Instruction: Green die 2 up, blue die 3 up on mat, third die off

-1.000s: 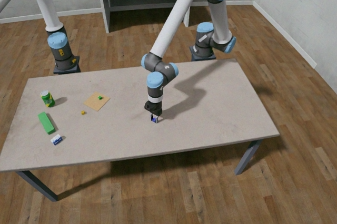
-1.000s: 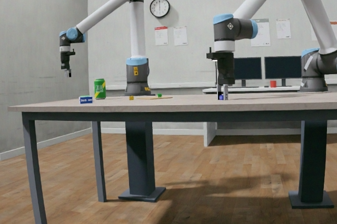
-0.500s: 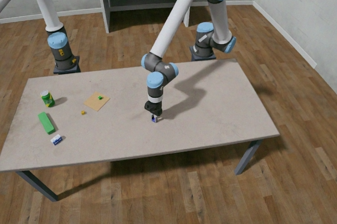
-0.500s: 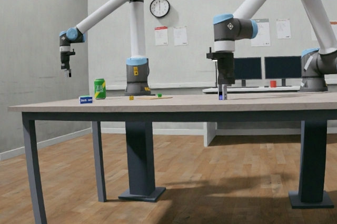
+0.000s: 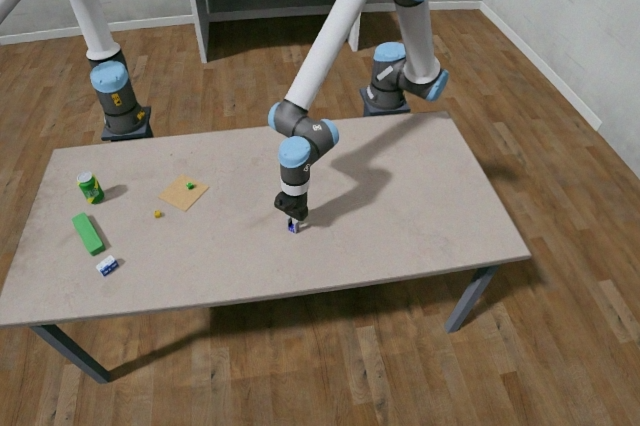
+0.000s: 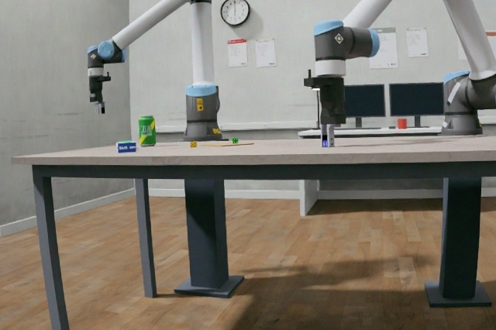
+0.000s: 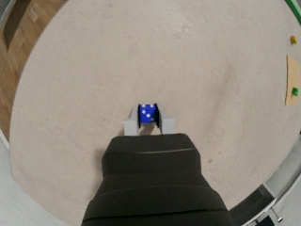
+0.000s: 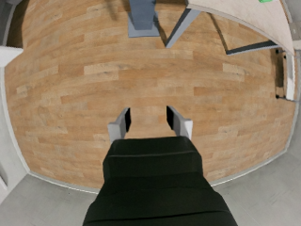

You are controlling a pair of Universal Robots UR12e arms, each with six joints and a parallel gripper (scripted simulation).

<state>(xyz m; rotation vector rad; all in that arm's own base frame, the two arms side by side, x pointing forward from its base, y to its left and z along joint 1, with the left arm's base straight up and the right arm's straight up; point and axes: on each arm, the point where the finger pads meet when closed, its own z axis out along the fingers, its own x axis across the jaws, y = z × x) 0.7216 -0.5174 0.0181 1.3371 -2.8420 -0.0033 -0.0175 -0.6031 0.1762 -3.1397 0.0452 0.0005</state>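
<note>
The blue die [image 5: 293,228] [image 6: 325,143] [image 7: 148,114] is at table height, off the mat. My left gripper [image 5: 293,225] [image 6: 327,142] [image 7: 148,110] points down, shut on it, with a pad against each side. Pips show on the die, but its top number is hard to read. The green die [image 5: 189,185] [image 6: 235,140] [image 7: 295,91] sits on the tan mat [image 5: 180,200] [image 7: 290,77]; its top number is too small to read. The yellow die [image 5: 157,214] [image 6: 193,144] [image 7: 293,40] lies on the table outside the mat. My right gripper [image 6: 99,108] [image 8: 149,114] is open and empty, above the floor beyond the table.
A green can [image 5: 90,188] [image 6: 146,131], a long green block [image 5: 88,234] and a small blue-and-white box [image 5: 107,265] [image 6: 126,146] stand at the table's left end in the top view. The table [image 5: 392,235] has open surface between the blue die and the mat.
</note>
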